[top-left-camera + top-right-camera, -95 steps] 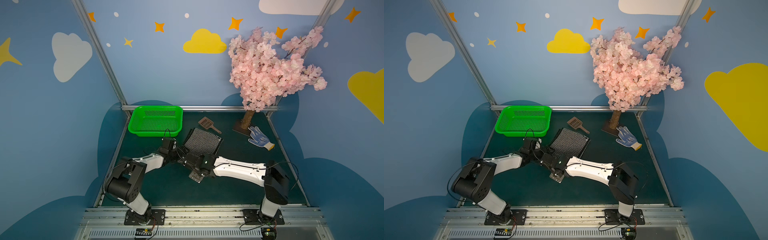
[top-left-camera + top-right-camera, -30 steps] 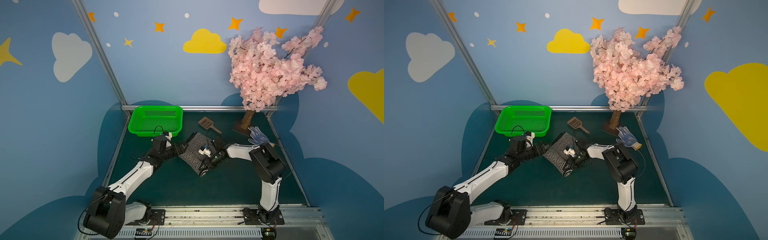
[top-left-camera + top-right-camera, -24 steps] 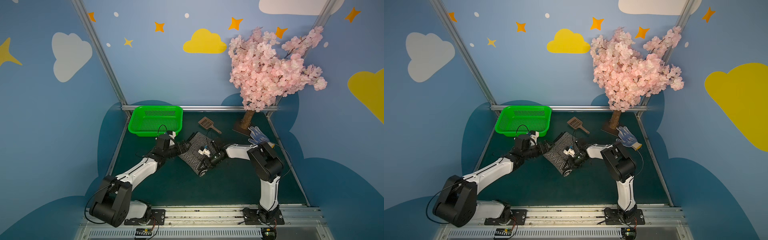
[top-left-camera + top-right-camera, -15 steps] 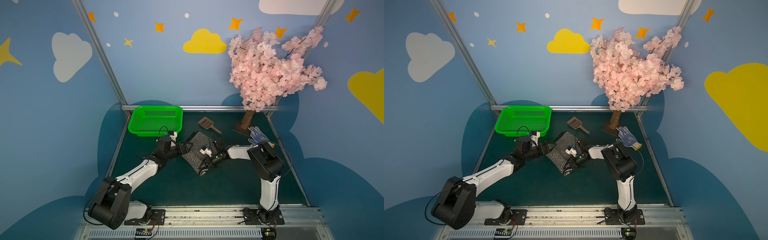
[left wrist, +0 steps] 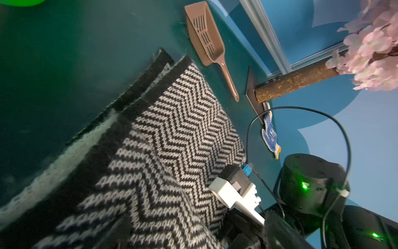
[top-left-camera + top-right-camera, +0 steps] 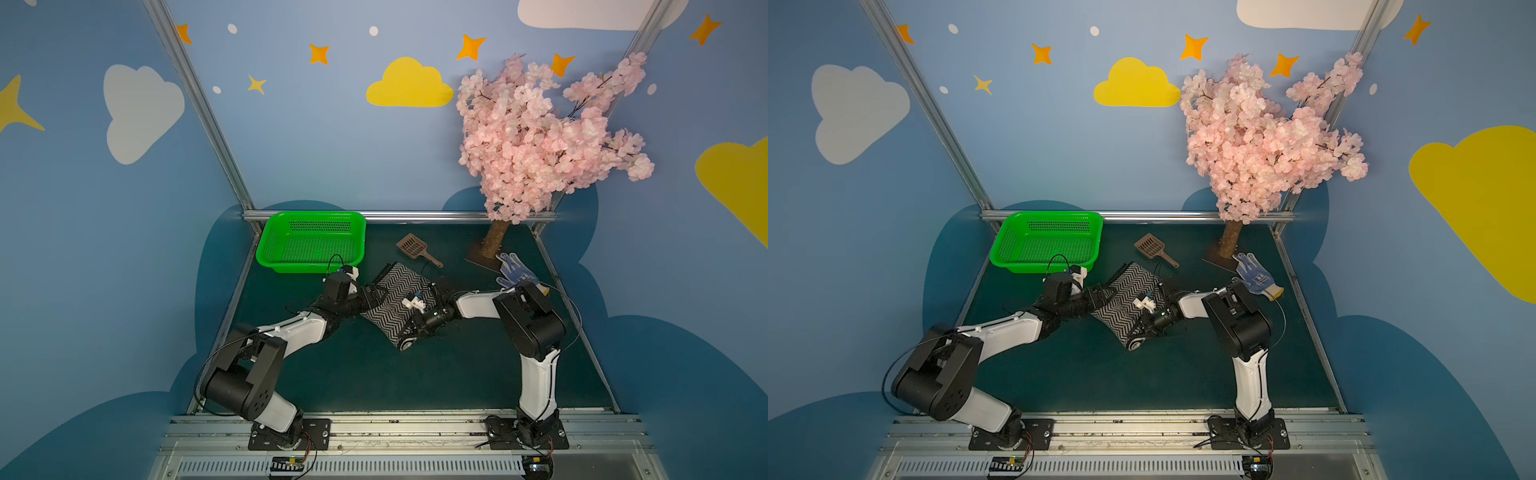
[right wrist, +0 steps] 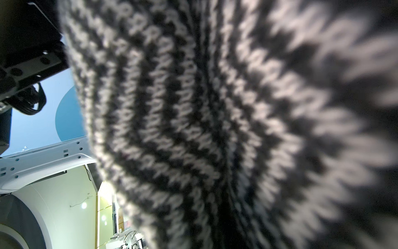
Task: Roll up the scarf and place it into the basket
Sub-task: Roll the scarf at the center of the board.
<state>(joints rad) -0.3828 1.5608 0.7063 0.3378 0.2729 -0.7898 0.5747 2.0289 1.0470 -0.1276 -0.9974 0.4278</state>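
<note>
Knit scarf (image 6: 395, 286) is lying part-rolled near the basket (image 6: 309, 268). I'm pinching its roll with right gripper (image 6: 412, 331) against unwinding; left gripper (image 6: 376, 296) hovering wide, basket-side.

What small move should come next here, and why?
Probably close the open left gripper on the scarf at its left edge, so both arms can roll onward. Only the near end is rolled, by the right gripper; most of it lies flat, and the basket holds nothing.
</note>
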